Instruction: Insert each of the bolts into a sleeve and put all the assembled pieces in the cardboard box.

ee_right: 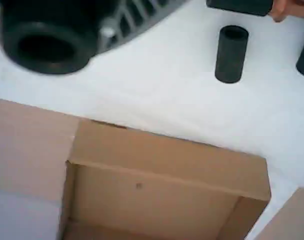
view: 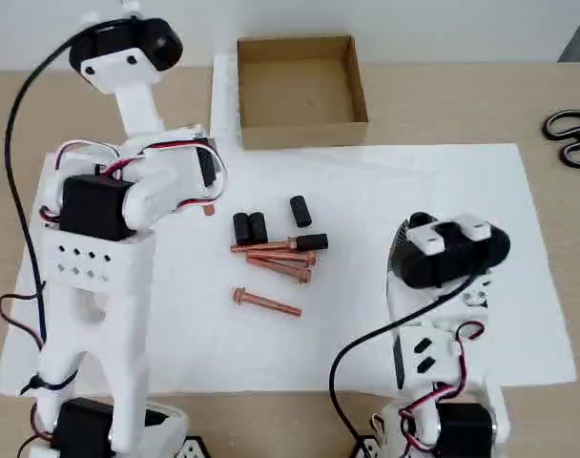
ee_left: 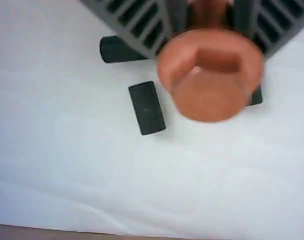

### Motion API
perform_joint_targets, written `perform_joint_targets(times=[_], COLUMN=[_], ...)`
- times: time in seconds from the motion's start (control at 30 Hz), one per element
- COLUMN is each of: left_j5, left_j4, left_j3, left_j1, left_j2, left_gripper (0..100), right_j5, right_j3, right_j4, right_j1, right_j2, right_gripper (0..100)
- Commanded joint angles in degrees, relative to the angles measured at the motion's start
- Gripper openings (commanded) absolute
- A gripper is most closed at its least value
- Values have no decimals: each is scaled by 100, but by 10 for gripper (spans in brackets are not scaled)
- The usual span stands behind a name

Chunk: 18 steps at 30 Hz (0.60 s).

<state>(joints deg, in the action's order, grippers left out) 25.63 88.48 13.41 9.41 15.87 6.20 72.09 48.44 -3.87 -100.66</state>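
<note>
Clenching a bolt (ee_left: 209, 75) by its shank, head clear of the jaws, L hand (ee_left: 209, 15) sits well apart from R hand (ee_right: 77, 30), which grips a sleeve (ee_right: 47, 47), bore open. Next: align bolt axis w/ bore.

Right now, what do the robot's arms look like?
The left arm and right arm are white plastic shells with black motor blocks. Red, white and black cables loop along them, and the fingers are dark grey with ribbed slats.

Wooden table (view: 462, 95), white sheet (view: 443, 191), pale wall (view: 366, 19)
</note>
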Motion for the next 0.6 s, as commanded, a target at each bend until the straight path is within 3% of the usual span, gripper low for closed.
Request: perform_joint_targets(times=[0.0,0.17,0.37,0.57], left_j5=[62,62,62,62], left_j4=[-176,-158,-255,-1635], left_j3=[57,57,-215,-1244], left_j1=[334,633,941,1222], left_j2=[211,211,211,255], left_gripper=[6,6,6,6], right_j5=[-211,-1055,-1178,-1169], right_j3=[123,158,158,176], right_j4=[-145,-171,-171,-171], right_j1=[-22,-13,-40,-75], right_j2=[-382,-330,-330,-330], right_gripper=[3,4,4,4])
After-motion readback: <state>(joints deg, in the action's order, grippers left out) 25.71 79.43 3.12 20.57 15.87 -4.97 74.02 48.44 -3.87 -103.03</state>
